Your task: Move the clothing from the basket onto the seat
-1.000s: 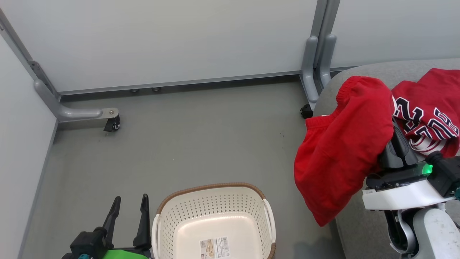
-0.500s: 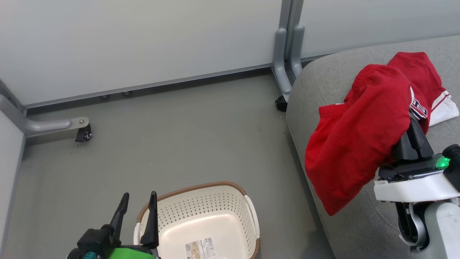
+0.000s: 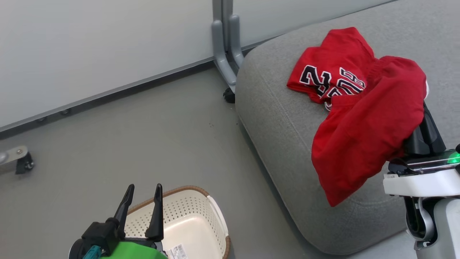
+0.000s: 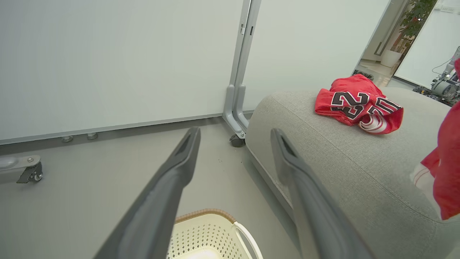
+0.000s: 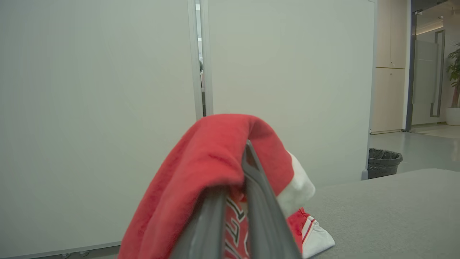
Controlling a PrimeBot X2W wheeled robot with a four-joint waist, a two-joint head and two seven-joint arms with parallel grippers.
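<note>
1. The first garment is red and lies crumpled on top of the seat near its rounded corner, with its black-and-white numbers facing up.
2. The second garment, plain red on the side that shows, is draped over the right gripper, pinched between its fingers and hanging above the seat's front part.
3. The seat is a large grey fabric cushion with a stitched seam.
4. The basket is cream, perforated and brown-rimmed, and stands upright on the floor, apart from the seat.
</note>
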